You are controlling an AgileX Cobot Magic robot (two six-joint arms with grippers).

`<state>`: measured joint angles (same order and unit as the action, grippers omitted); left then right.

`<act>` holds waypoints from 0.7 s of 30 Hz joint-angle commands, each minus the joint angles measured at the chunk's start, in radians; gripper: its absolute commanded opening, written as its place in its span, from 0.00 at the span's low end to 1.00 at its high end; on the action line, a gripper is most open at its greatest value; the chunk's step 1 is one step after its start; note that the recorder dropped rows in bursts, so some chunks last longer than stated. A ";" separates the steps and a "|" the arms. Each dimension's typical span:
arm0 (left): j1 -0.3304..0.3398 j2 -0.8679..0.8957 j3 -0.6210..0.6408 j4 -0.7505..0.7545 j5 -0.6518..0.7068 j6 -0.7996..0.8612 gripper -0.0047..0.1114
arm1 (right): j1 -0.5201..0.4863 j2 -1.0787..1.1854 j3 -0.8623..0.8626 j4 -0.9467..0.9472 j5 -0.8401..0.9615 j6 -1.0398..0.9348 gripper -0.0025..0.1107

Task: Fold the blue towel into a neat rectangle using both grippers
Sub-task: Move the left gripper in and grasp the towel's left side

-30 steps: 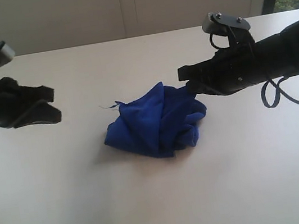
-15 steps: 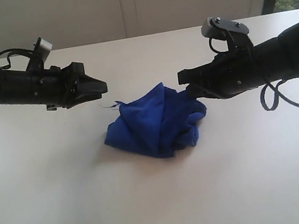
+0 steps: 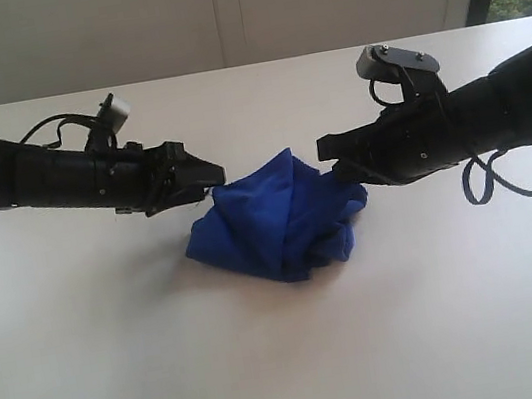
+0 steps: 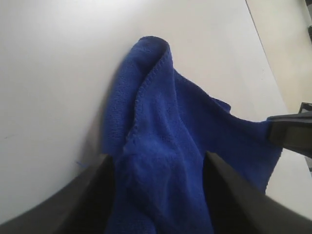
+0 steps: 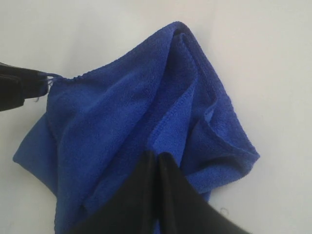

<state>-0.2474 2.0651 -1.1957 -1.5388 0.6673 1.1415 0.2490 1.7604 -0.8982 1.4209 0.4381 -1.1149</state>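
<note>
While the blue towel (image 3: pixel 279 218) lies crumpled in a heap at the middle of the white table (image 3: pixel 293 367), the left gripper (image 3: pixel 212 176) holds its 2 fingers (image 4: pixel 100 190) spread wide around the heap's left edge, cloth between them, unpinched. The right gripper (image 3: pixel 332 154) is pressed together on a fold at the heap's right side.

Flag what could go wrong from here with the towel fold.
1. The blue towel is a crumpled heap. The left gripper, jaws open, straddles bunched fabric, so closing may catch several layers, not one edge.
2. The right gripper looks shut on an inner fold rather than a corner. Pulling apart would likely drag the bundle instead of spreading it.
</note>
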 commanded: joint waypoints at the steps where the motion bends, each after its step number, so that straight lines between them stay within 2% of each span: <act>1: -0.015 0.007 -0.005 -0.030 -0.022 0.032 0.55 | -0.011 -0.002 0.003 -0.004 0.005 -0.005 0.02; 9: -0.032 0.016 -0.005 -0.106 -0.022 0.093 0.55 | -0.011 -0.002 0.003 -0.004 0.002 -0.005 0.02; 18: -0.044 0.042 -0.041 -0.092 -0.006 0.085 0.55 | -0.011 -0.002 0.003 -0.004 0.006 -0.005 0.02; 21: -0.044 0.042 -0.041 -0.072 0.014 0.085 0.51 | -0.011 -0.002 0.003 -0.004 0.006 -0.005 0.02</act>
<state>-0.2864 2.1059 -1.2337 -1.6146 0.6445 1.2228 0.2490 1.7604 -0.8982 1.4209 0.4381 -1.1149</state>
